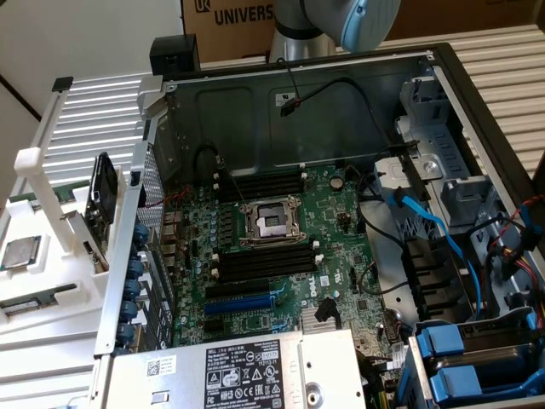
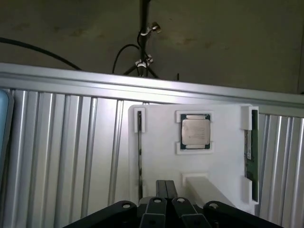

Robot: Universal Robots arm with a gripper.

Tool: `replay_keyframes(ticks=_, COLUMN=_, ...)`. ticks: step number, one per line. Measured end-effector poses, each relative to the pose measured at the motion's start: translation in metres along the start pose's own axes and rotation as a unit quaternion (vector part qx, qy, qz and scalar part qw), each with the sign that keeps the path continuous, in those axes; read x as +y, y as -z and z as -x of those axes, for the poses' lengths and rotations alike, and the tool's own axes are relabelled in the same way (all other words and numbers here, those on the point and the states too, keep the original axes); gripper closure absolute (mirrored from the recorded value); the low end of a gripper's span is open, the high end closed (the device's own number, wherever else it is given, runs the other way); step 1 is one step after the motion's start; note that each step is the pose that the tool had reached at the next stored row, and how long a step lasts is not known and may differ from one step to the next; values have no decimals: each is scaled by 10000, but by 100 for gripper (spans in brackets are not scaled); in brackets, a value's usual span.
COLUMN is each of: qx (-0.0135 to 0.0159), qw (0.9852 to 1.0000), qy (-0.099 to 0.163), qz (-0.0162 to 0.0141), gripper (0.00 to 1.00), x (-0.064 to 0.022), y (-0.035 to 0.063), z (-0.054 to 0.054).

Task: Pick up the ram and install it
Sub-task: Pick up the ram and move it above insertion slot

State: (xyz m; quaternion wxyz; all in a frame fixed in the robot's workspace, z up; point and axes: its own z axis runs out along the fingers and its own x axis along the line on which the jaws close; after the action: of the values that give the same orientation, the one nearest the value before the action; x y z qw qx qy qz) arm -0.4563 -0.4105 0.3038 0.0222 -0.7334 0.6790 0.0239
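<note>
Gripper (image 2: 166, 184): two black fingers (image 2: 161, 190) pressed together, clenched on nothing. It hangs over the white holder (image 2: 156, 142), close to a raised white block (image 2: 199, 183) and apart from the ram.

Ram (image 2: 250, 152): a green stick lying in a narrow slot along one long edge of the holder, with white end tabs at both ends. The silver processor chip (image 2: 195, 132) sits in the middle recess, clear of the ram, with bare white plastic between them. The opposite long edge has a second narrow slot (image 2: 139, 152); I cannot tell what it holds.

The holder rests on a ribbed metal surface (image 2: 71, 152).

In the exterior view the holder (image 1: 51, 281) is at the exterior view's left, outside the wall of the open computer case (image 1: 443, 77). The ram (image 1: 30, 302) is at its near edge and the processor chip (image 1: 19, 253) is beside it. Robot arm (image 1: 341, 21) is over the case's back edge.

Inside the case, black memory slots (image 1: 264, 260) and (image 1: 260, 183) flank the CPU socket (image 1: 271, 223). Blue cables (image 1: 426, 213) stay at the exterior view's right, well apart from the slots. A black cable (image 1: 294, 94) hangs along the back wall.
</note>
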Motion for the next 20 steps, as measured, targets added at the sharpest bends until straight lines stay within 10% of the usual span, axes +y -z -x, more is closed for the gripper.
replay_keyframes(ticks=3, qx=1, qw=10000, qy=1, qz=-9, gripper=89, x=7, y=-55, z=-4)
replay_keyframes(ticks=9, qx=13, qw=9998, qy=12, qz=-179, gripper=89, x=74, y=-136, z=-3)
replay_keyframes(ticks=20, qx=14, qw=9998, qy=12, qz=-182, gripper=89, x=77, y=-334, z=-38)
